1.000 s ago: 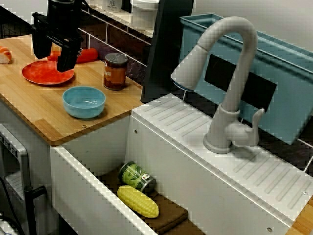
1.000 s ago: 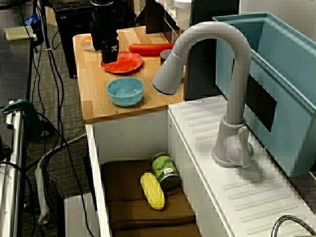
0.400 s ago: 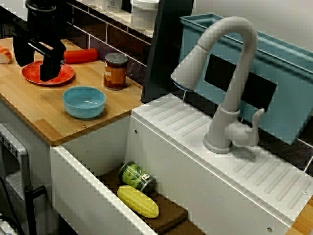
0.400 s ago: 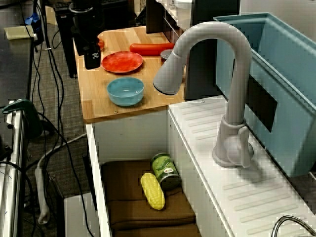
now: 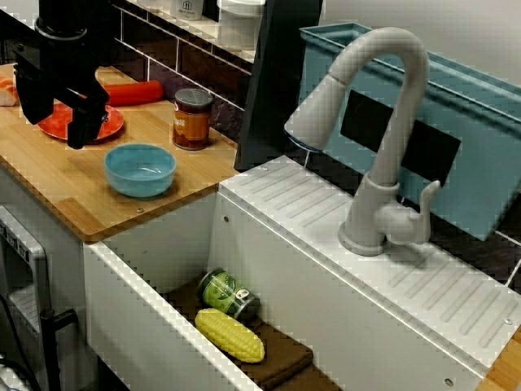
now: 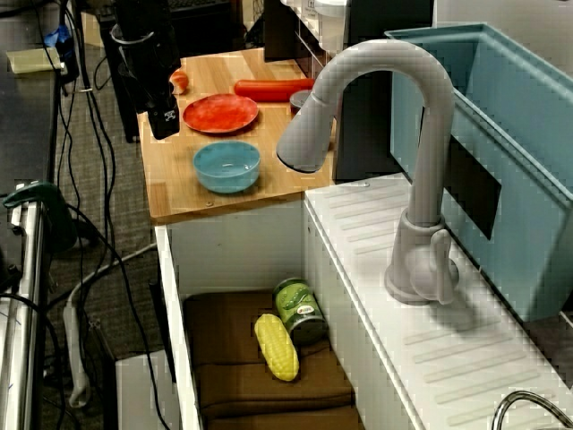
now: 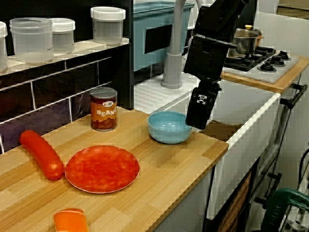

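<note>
My black gripper [image 5: 54,120] hangs open above the wooden counter [image 5: 73,183], near its front edge, with nothing between its fingers. The red plate [image 5: 111,122] is the nearest thing, just behind the gripper in the view across the sink. From above along the sink, the gripper [image 6: 164,123] sits left of the red plate [image 6: 221,113]. A blue bowl [image 5: 140,169] stands to the sink side of the plate. Seen from the counter's end, the gripper [image 7: 199,110] is raised in front of the blue bowl [image 7: 169,126], and the red plate [image 7: 102,168] lies nearer the camera.
A beans can [image 7: 104,108] and a red sausage [image 7: 42,153] lie by the tiled wall, and an orange piece [image 7: 70,221] sits at the counter's end. The sink holds a green can [image 5: 228,293] and a corn cob [image 5: 229,335]. A grey faucet [image 5: 383,138] and a blue rack [image 5: 480,138] stand behind.
The gripper has moved from over the red plate, away from the wall toward the counter's front edge, staying open. Nothing else has shifted.
</note>
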{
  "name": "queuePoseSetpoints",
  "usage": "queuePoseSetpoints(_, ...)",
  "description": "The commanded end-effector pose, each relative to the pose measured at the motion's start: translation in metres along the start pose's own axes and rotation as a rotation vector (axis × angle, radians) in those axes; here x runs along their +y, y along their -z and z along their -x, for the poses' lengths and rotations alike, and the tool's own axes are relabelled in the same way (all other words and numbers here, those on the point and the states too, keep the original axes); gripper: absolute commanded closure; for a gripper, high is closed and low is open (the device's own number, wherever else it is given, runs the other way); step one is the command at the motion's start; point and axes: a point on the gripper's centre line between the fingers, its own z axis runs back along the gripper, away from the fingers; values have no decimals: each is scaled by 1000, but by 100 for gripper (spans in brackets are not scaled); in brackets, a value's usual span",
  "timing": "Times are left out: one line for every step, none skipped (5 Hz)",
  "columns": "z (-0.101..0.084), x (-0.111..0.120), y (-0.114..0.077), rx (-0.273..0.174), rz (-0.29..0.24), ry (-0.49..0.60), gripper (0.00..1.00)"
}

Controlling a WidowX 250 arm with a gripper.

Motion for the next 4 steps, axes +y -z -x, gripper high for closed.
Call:
queuePoseSetpoints(-12, 7, 4, -92, -37, -131, 0)
queuePoseSetpoints(-18, 14, 13, -63, -26, -129, 0)
queuePoseSetpoints(-23, 26, 14, -48, 35, -109, 0)
queuePoseSetpoints(-27, 31, 24, -17, 45, -105, 0)
